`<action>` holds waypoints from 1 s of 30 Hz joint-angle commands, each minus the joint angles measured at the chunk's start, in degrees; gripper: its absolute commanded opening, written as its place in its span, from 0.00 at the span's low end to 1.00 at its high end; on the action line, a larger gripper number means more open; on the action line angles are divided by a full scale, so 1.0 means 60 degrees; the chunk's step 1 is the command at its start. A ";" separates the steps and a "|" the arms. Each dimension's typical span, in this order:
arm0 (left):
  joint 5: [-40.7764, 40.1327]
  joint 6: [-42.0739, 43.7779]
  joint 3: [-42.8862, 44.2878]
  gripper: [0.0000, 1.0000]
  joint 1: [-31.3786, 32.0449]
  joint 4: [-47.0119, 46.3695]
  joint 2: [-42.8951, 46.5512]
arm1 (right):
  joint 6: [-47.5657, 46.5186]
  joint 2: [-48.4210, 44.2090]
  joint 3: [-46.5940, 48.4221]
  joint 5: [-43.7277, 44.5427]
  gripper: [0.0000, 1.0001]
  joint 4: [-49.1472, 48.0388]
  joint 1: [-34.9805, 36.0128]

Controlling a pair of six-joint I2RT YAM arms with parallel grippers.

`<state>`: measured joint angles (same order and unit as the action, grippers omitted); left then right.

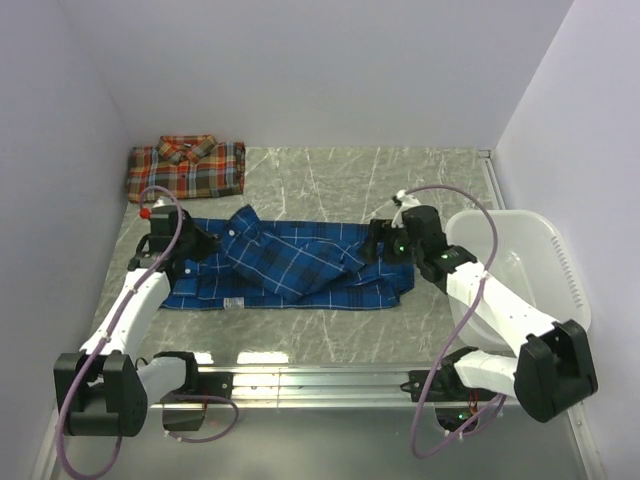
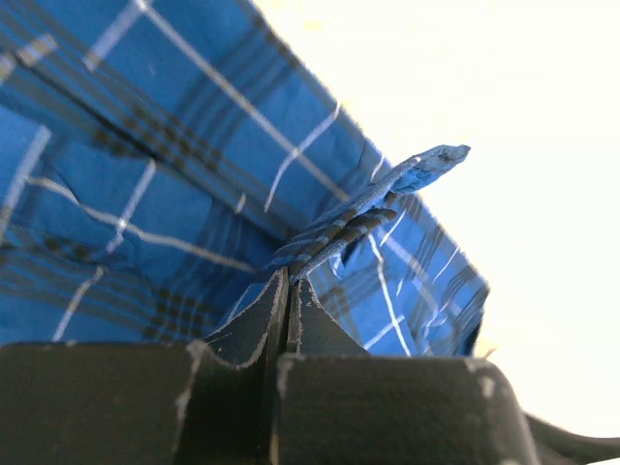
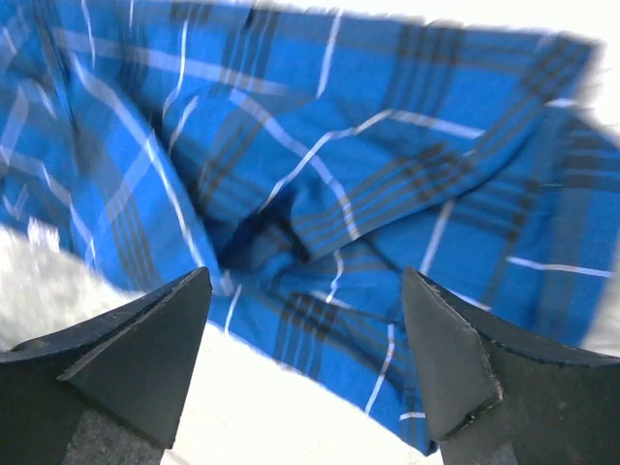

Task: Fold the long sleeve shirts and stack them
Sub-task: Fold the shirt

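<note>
2 shirts: 1 folded, 1 mid-fold.
The red-orange shirt [image 1: 187, 167] lies folded at the table's [image 1: 420, 180] far-left corner, and the blue shirt [image 1: 300, 268] sprawls across the middle. Your left gripper [image 2: 289, 291] is clamped on its left edge. Your right gripper [image 3: 305, 329] hangs spread over the right edge, holding nothing. Next, probably: close the right on cloth, then fold both edges over together.

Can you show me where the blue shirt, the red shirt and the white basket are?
blue shirt [image 1: 300, 272]: top view, middle of the spread cloth.
red shirt [image 1: 186, 170]: top view, middle of the folded front.
basket [image 1: 568, 270]: top view, its right rim.
</note>
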<state>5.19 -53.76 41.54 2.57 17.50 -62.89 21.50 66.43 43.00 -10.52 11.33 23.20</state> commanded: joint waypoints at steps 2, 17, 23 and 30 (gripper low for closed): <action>0.0526 -0.0196 0.0400 0.00 -0.0616 -0.0646 0.0258 | -0.0784 0.0499 0.0684 -0.0722 0.85 -0.0073 0.0571; 0.0101 0.0361 0.1603 0.01 -0.0999 -0.0016 -0.0256 | -0.2015 0.2726 0.2104 -0.1176 0.82 0.0059 0.1187; -0.0161 0.0901 0.2450 0.01 -0.1190 0.0467 -0.0313 | -0.2293 0.3312 0.2179 -0.0882 0.74 0.0280 0.1158; 0.0043 0.1196 0.3141 0.00 -0.1190 0.0805 -0.0651 | -0.2572 0.4000 0.2412 -0.1336 0.73 0.0294 0.1158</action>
<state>4.95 -48.62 58.30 -4.32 21.98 -66.37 7.94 89.01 54.52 -17.32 12.99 30.17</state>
